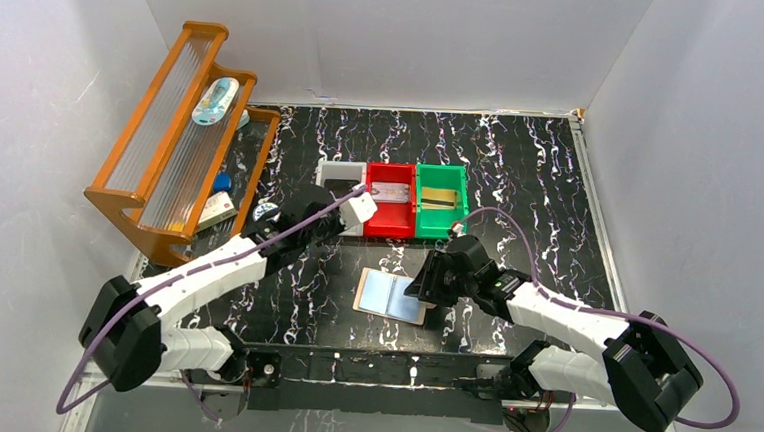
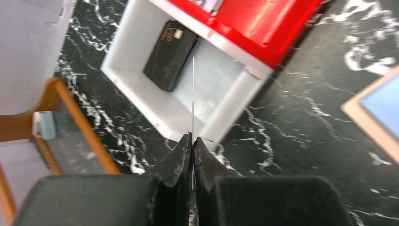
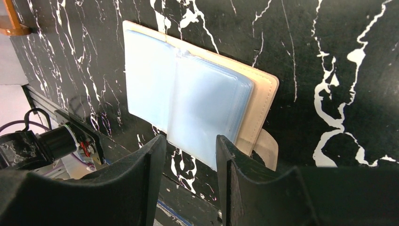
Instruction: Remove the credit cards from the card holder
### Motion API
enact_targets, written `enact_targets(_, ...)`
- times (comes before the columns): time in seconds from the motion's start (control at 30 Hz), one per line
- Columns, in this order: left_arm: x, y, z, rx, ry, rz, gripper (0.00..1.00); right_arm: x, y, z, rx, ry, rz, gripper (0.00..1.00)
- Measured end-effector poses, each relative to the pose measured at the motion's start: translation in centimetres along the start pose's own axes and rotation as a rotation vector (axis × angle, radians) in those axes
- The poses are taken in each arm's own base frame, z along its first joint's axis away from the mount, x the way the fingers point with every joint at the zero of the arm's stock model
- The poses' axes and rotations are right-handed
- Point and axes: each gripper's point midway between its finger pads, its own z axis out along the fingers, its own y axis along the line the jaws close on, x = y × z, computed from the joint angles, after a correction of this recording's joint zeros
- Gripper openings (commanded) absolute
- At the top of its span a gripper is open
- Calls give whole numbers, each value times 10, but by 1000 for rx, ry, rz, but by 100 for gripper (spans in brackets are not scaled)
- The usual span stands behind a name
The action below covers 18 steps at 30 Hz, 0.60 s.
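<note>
If untouched, card holder (image 3: 188, 94) beneath end effector (image 3: 190, 140).

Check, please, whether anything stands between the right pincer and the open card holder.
Nothing visible does: the right pincer hangs open at the edge of the card holder, with no object between them.
</note>
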Motion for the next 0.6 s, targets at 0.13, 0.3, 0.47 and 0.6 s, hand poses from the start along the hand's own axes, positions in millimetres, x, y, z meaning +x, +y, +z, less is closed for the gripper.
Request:
enact_targets(0.13,3,26,15,-34,24,99,0,-4,4,-1,-1,-6,-14,52)
enact_targets(0.3,6,46,33,-43,11,195,0,-6,6,0,4,-3,-25,52)
enact_targets(0.47,-1,51,57,-5,-15,247,0,-7,4,-1,19,-1,-33,53)
enact_targets(0.6,-3,49,72,16,-28,283,0,-9,3,-2,28,-13,-35,55)
